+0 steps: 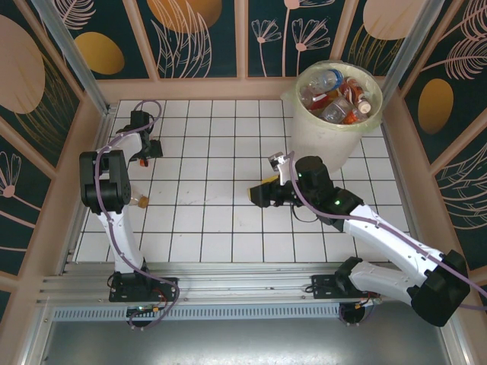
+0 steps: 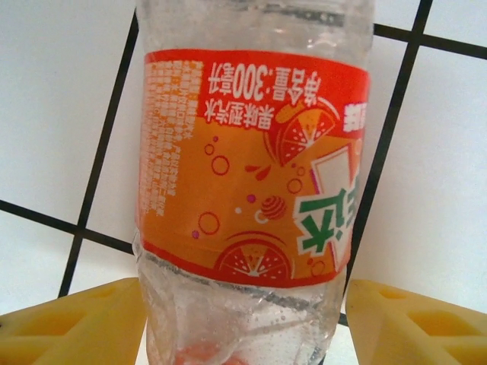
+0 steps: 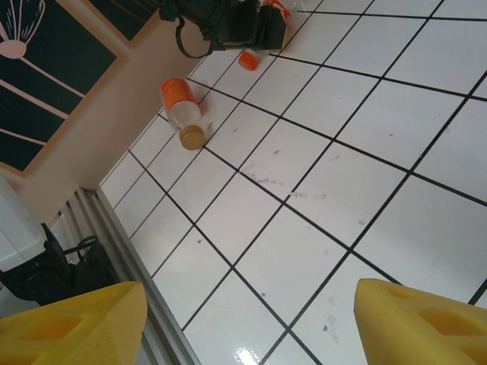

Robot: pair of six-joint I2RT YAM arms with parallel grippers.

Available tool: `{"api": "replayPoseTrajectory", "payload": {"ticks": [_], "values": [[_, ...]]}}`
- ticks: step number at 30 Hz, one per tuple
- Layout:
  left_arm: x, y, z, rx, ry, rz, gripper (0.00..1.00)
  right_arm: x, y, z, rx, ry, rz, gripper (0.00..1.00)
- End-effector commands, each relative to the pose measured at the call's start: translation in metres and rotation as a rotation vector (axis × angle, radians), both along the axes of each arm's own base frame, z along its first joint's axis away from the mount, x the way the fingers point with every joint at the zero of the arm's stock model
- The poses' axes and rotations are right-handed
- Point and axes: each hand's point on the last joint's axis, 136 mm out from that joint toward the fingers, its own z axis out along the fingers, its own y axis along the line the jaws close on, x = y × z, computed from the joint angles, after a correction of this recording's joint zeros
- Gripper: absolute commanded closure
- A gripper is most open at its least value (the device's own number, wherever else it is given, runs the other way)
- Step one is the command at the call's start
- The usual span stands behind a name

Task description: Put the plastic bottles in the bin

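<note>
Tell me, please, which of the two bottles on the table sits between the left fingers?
The orange-capped bottle, the farther-back one; the tan-capped bottle lies free.

The left arm (image 1: 114, 220) rises from its base at 7 o'clock and reaches toward 10 o'clock, where the wrist bends down. The left gripper (image 1: 146, 150) has its yellow fingers (image 2: 76, 319) against both sides of a bottle (image 2: 251, 167). The right arm (image 1: 388, 243) goes from its base at 5 o'clock out to 4 o'clock, then folds back to the middle. The right gripper (image 1: 260, 194) points toward 9 o'clock, its fingers (image 3: 68, 319) wide apart and holding nothing.
</note>
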Motion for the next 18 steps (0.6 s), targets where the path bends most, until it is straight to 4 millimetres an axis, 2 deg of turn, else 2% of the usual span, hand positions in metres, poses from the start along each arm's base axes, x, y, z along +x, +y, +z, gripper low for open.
{"api": "replayPoseTrajectory", "payload": {"ticks": [1, 10, 14, 18], "values": [[-0.001, -0.003, -0.011, -0.033, 0.005, 0.002, 0.36, 0.000, 0.003, 0.001, 0.018, -0.008, -0.004, 0.27], [-0.003, -0.004, -0.012, -0.036, 0.006, -0.001, 0.50, 0.000, 0.001, -0.002, 0.018, -0.004, -0.014, 0.27], [-0.002, -0.005, -0.008, -0.043, -0.008, -0.004, 0.54, 0.002, 0.000, -0.004, 0.013, -0.004, -0.026, 0.27], [-0.004, -0.012, 0.002, -0.088, -0.032, -0.002, 0.55, 0.012, -0.006, -0.010, 0.005, 0.009, -0.104, 0.27]]}}
